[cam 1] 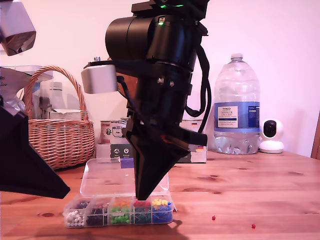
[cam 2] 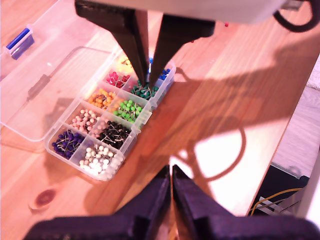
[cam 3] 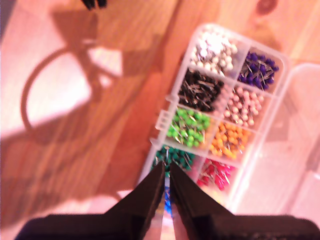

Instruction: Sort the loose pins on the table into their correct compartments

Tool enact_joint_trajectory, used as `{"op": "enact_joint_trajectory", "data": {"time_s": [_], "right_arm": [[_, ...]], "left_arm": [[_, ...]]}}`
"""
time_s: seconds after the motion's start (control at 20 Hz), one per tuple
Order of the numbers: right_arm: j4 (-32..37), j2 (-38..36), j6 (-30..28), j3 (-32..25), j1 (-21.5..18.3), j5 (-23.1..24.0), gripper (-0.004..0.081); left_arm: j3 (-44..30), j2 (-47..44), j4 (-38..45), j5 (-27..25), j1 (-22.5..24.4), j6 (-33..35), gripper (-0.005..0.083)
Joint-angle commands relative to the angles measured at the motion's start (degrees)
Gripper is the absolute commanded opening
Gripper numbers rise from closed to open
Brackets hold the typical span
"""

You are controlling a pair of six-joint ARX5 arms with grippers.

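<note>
Closest to me, at the front edge of the desk (cam 1: 260, 190), two loose pins lie on the bare wood toward the exterior view's right: one red dot (cam 1: 213, 218) and another (cam 1: 253, 226) a little farther right, well apart from the box.

Just behind that front strip sits the clear plastic box, its compartments (cam 1: 120, 211) full of ball-headed pins. The first wrist view shows two rows of them: white, black, light green, dark green and blue on one side; purple, pink, orange, magenta-red and yellow on the other.

My first tool (cam 2: 171, 172) hangs above the wood off the box's white-and-purple end, at the exterior view's left (cam 1: 67, 191). Its jaws are pressed together and I see nothing between them.

My second tool (cam 3: 167, 172) points steeply down into the box, in the middle of the exterior view (cam 1: 141, 196). Its tips are at the dark green compartment (cam 2: 145, 91), among or just over the pin heads. The jaws are drawn closed to a sliver; whether a pin is pinched there I cannot tell.

Behind the compartments the see-through lid (cam 1: 107, 175) lies open flat on the desk, with its blue-purple clasp (cam 2: 19, 40) at the far edge.

Farther back stand some printed cartons (cam 1: 112, 132), a wicker basket (cam 1: 60, 135) at the exterior view's left, a large water bottle (cam 1: 236, 110), and a small white camera (cam 1: 272, 135) by the wall.
</note>
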Motion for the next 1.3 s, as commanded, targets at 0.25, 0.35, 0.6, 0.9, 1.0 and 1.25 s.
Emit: {"op": "enact_joint_trajectory", "data": {"time_s": [0.25,0.35,0.6,0.9,1.0,1.25], "right_arm": [[0.44,0.68,0.07,-0.02,-0.15,1.29,-0.0011],[0.85,0.68,0.07,-0.02,-0.07,1.29,-0.0011],[1.29,0.68,0.07,-0.02,-0.07,1.31,0.0024],[1.25,0.68,0.09,-0.02,-0.07,1.33,0.0081],[1.27,0.68,0.09,-0.02,-0.07,1.31,0.0081],[1.29,0.68,0.09,-0.02,-0.07,1.62,0.0081]], "left_arm": [[-1.27,0.46,0.2,0.0,0.22,-0.15,-0.0024],[-1.27,0.46,0.22,0.0,0.22,-0.15,-0.0024],[-1.27,0.46,0.22,0.0,0.22,-0.15,-0.0024],[-1.27,0.46,0.24,0.0,0.22,-0.13,-0.0024],[-1.27,0.46,0.24,0.0,0.22,-0.15,-0.0024],[-1.27,0.46,0.24,0.0,0.22,-0.15,-0.0024]]}}
